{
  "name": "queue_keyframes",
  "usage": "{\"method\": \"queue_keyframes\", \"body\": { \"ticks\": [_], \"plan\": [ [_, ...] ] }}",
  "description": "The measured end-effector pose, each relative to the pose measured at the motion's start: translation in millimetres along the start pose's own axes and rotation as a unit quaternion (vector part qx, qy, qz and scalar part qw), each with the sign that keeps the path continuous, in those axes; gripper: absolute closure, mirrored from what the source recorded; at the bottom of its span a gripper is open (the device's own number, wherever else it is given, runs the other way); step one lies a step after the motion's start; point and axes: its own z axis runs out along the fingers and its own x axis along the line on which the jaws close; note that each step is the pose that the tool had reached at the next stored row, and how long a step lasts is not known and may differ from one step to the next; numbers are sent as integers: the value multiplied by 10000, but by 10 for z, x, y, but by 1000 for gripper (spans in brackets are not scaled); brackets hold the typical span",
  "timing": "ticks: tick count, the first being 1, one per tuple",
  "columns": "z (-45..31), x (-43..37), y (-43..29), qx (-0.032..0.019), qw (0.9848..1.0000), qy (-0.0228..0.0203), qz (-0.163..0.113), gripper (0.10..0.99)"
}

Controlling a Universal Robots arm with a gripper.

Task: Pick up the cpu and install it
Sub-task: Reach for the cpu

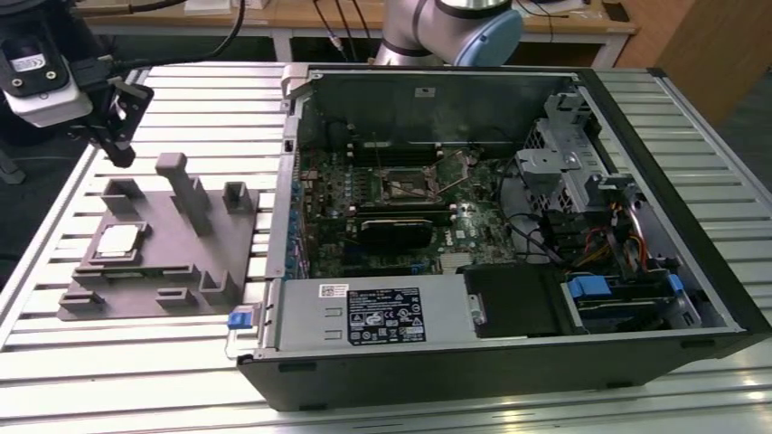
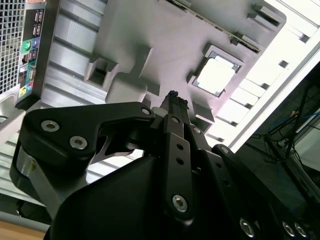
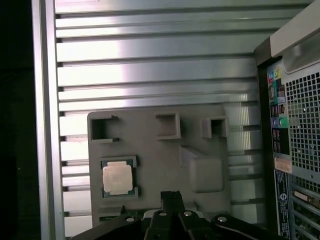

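Lying clear of claw (image 3: 171, 196): cpu (image 3: 118, 178)

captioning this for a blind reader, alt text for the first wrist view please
A small square chip with a shiny silver-grey metal top lies in a pocket of a flat grey plastic fixture on a slatted aluminium table. The robot's black hand, shut and empty, hangs above the fixture near the chip. A computer case's perforated rear panel stands beside the fixture.
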Motion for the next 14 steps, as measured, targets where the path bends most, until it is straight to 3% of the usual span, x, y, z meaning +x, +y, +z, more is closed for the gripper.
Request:
{"method": "queue_keyframes", "body": {
  "ticks": [14],
  "plan": [
    [164,214,-9,3,10000,-1,0,980]
  ]
}}
